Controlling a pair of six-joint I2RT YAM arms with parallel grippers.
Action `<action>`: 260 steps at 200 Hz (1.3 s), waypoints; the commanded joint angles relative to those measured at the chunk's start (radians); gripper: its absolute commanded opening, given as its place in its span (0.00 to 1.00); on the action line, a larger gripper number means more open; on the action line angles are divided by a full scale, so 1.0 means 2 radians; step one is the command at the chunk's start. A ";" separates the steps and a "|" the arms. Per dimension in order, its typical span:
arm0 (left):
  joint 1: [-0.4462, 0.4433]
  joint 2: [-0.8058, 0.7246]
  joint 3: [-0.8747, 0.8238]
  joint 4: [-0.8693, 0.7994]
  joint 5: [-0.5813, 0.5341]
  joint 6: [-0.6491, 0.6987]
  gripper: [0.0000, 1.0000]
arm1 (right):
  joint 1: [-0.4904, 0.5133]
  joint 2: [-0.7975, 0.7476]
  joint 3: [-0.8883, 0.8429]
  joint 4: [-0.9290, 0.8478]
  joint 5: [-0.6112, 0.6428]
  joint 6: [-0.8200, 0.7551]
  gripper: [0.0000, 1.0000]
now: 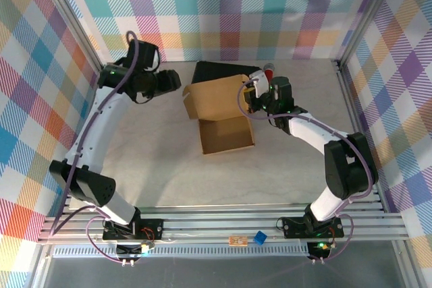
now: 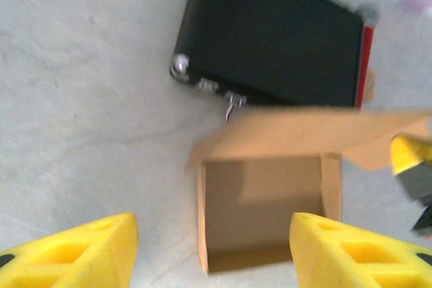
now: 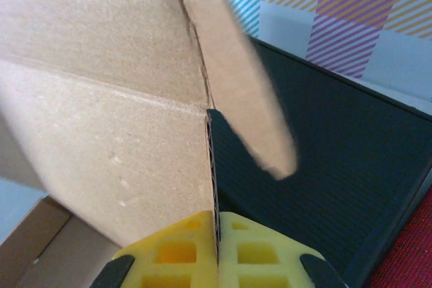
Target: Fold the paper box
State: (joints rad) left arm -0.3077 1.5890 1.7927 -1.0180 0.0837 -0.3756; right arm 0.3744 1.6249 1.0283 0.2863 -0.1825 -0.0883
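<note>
The paper box (image 1: 228, 135) is brown cardboard and lies mid-table as an open tray, with its lid panel (image 1: 214, 95) standing up at the far side. My right gripper (image 1: 252, 92) is shut on the right edge of that lid. In the right wrist view the yellow fingers (image 3: 182, 254) pinch the corrugated edge (image 3: 213, 166), and a side flap (image 3: 243, 85) hangs beyond it. My left gripper (image 1: 175, 84) hovers open just left of the lid and touches nothing. Its wrist view looks down into the tray (image 2: 263, 200) between its spread pads (image 2: 88, 254).
A black hard case (image 1: 216, 71) lies flat right behind the box, with its latches (image 2: 202, 84) toward the lid. A red item (image 1: 268, 69) sits by the case's right end. Checkered walls and metal frame rails enclose the table. A small blue block (image 1: 259, 237) rests on the front rail.
</note>
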 commanded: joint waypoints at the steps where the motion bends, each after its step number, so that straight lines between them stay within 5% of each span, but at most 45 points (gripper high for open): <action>1: 0.001 0.023 -0.042 0.012 0.056 0.036 0.61 | 0.003 -0.023 -0.011 0.036 0.001 0.016 0.00; 63: 0.043 0.058 -0.006 0.043 0.019 0.074 0.63 | 0.003 -0.031 -0.016 0.015 -0.008 -0.020 0.00; 106: 0.077 0.118 0.047 0.062 0.075 0.027 0.65 | 0.003 -0.030 -0.011 0.003 -0.015 -0.038 0.00; 146: 0.129 0.184 0.061 0.070 0.123 -0.141 0.56 | 0.004 -0.025 -0.005 -0.002 -0.026 -0.048 0.00; 188: 0.130 0.234 0.067 0.156 0.188 -0.285 0.54 | 0.007 -0.015 0.000 -0.005 -0.036 -0.060 0.00; 260: 0.087 0.296 0.094 0.168 0.275 -0.356 0.53 | 0.013 0.012 0.018 -0.004 -0.031 -0.066 0.00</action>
State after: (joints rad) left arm -0.0956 2.1826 2.0068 -0.7181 0.5316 -0.9913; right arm 0.3893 1.6180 1.0267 0.2691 -0.2356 -0.2005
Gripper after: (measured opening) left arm 0.530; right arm 0.042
